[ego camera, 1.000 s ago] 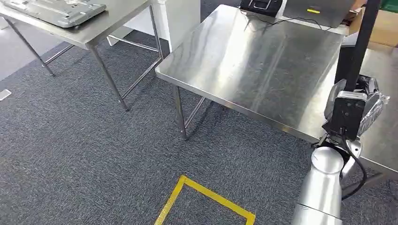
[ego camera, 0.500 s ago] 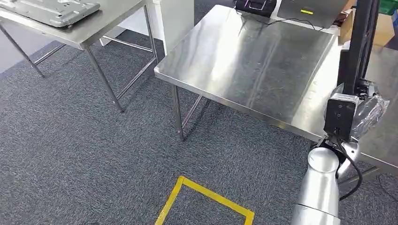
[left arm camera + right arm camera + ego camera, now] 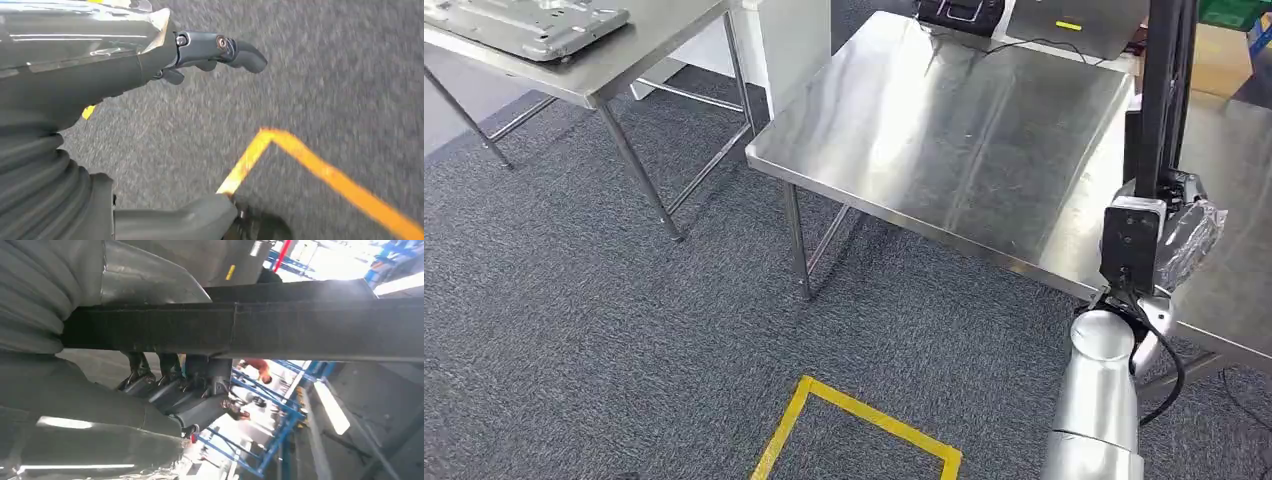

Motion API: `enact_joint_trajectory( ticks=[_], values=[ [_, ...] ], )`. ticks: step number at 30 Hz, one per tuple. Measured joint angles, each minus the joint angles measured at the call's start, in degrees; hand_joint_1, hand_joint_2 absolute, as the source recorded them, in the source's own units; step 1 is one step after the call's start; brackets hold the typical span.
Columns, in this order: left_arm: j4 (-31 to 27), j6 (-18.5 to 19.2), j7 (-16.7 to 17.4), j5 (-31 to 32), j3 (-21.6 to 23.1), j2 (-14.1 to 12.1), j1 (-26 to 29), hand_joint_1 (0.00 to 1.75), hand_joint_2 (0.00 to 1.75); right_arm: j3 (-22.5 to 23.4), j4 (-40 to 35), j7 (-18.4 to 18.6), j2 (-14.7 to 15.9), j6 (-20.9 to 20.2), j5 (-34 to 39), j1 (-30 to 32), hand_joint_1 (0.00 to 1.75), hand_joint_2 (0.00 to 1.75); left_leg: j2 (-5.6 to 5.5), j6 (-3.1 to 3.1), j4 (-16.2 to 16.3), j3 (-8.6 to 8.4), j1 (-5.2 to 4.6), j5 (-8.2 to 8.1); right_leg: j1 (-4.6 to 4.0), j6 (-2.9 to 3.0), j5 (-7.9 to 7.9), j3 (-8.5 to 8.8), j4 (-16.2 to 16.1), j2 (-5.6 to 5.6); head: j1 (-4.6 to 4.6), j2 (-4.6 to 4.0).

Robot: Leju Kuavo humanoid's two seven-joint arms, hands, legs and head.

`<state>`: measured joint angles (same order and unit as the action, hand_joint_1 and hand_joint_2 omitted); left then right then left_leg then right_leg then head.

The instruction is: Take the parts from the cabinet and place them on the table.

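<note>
Grey carpet under everything, yellow tape outline near bottom of head view. Steel table ahead — top bare and shiny where visible; second steel table at far left carrying flat grey metal panel. Long black bar stands upright in right hand, rising over table's right side (right wrist view: fingers wrapped round bar). Left hand hangs over carpet — fingers apart, holding nothing. Yellow label on device at table's far edge, writing unreadable.

Head high, facing down; wrists close behind hands.
</note>
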<state>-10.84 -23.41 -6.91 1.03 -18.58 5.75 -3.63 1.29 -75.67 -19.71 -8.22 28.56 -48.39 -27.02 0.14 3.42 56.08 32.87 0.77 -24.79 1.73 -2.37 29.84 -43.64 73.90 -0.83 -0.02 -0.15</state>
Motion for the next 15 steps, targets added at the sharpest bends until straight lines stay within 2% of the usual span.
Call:
enact_joint_trajectory(
  ticks=[1,2,3,4,5,6,7,9,11,13,14,15],
  values=[
    [0.0,0.2,0.0,0.0,0.0,0.5,0.0,0.00,1.75,0.0,0.6,-0.3,0.0,0.3,0.3,0.1,1.75,1.75,0.07,-0.32,0.0,-0.07,0.21,-0.13,0.38,-0.52,-0.53,0.01,-0.2,0.13,0.00,0.00],
    [0.0,0.4,0.0,0.0,0.0,0.8,0.0,0.00,1.75,0.0,1.1,-0.5,0.1,0.6,0.5,0.1,1.75,1.75,0.19,-0.94,0.1,-0.16,0.59,-0.33,0.83,-1.58,-2.19,1.97,-3.8,0.32,-0.02,0.00],
    [0.0,0.5,0.0,0.0,0.0,0.9,0.0,0.00,1.75,0.0,1.3,-0.6,0.2,0.7,0.5,0.1,1.75,1.75,0.26,-1.52,0.4,-0.23,1.07,-0.61,1.24,-2.52,-4.04,4.61,-8.7,0.62,0.00,0.00],
    [0.0,0.5,0.0,0.0,0.0,1.1,-0.1,0.00,1.75,0.0,1.5,-0.7,0.2,0.8,0.6,0.1,1.75,1.75,0.34,-2.42,1.1,-0.23,1.39,-1.18,1.91,-3.73,-5.92,7.90,-14.7,1.34,0.07,0.00],
    [0.0,0.6,0.0,0.1,0.0,0.5,-0.1,0.00,1.75,0.0,1.9,-0.7,0.4,0.9,0.7,0.1,1.75,1.75,0.40,-3.37,1.7,0.16,0.82,-1.84,1.38,-3.90,-4.97,8.68,-15.1,1.27,0.35,0.00],
    [0.0,0.6,0.0,0.2,0.0,0.8,-0.2,0.00,1.75,-0.2,1.9,-0.8,0.4,0.9,0.7,0.2,1.75,1.75,0.45,-3.79,2.2,0.03,1.18,-2.13,1.35,-2.53,-4.89,8.57,-15.4,0.50,0.25,0.00],
    [0.0,0.6,0.0,0.2,0.0,0.8,-0.2,0.00,1.75,-0.2,2.1,-0.7,0.5,1.0,0.7,0.4,1.75,1.75,0.33,-3.90,1.8,-0.02,1.03,-2.06,1.31,-1.86,-4.64,8.61,-15.0,0.58,0.05,0.00],
    [0.1,0.6,0.1,0.2,0.0,0.8,-0.2,0.00,1.75,-0.1,2.2,-0.7,0.7,1.1,0.9,0.6,1.75,1.75,0.41,-4.05,1.5,-0.47,1.39,-2.12,1.04,-0.95,-4.23,8.46,-14.7,0.36,0.00,0.00],
    [0.0,0.6,0.1,0.3,0.0,0.9,-0.3,0.00,1.75,-0.2,2.1,-0.7,0.7,1.2,0.9,0.6,1.75,1.75,0.57,-4.45,2.4,-0.65,1.86,-3.00,1.05,-0.04,-3.88,9.25,-14.8,0.00,-0.18,0.00],
    [0.0,0.5,0.1,0.3,0.0,1.0,-0.4,0.00,1.75,-0.2,2.1,-0.7,0.9,1.3,0.9,0.5,1.75,1.75,0.50,-4.12,7.8,2.23,1.55,-5.19,0.75,0.61,-3.45,9.82,-14.8,-0.03,-0.26,0.00],
    [0.0,0.5,0.1,0.4,0.0,1.0,-0.4,0.00,1.75,-0.4,2.2,-0.7,0.9,1.3,0.9,0.6,1.75,1.75,0.35,-3.90,14.5,6.25,1.31,-7.36,0.28,1.19,-3.04,10.21,-14.8,-0.08,-0.39,0.00],
    [0.1,0.5,0.2,0.4,0.0,1.0,-0.3,0.00,1.75,-0.4,2.3,-0.7,0.9,1.4,0.9,0.9,1.75,1.75,0.35,-3.64,18.5,9.00,1.17,-8.29,-0.16,1.58,-2.77,10.51,-14.8,-0.20,-0.39,0.00]
  ],
)
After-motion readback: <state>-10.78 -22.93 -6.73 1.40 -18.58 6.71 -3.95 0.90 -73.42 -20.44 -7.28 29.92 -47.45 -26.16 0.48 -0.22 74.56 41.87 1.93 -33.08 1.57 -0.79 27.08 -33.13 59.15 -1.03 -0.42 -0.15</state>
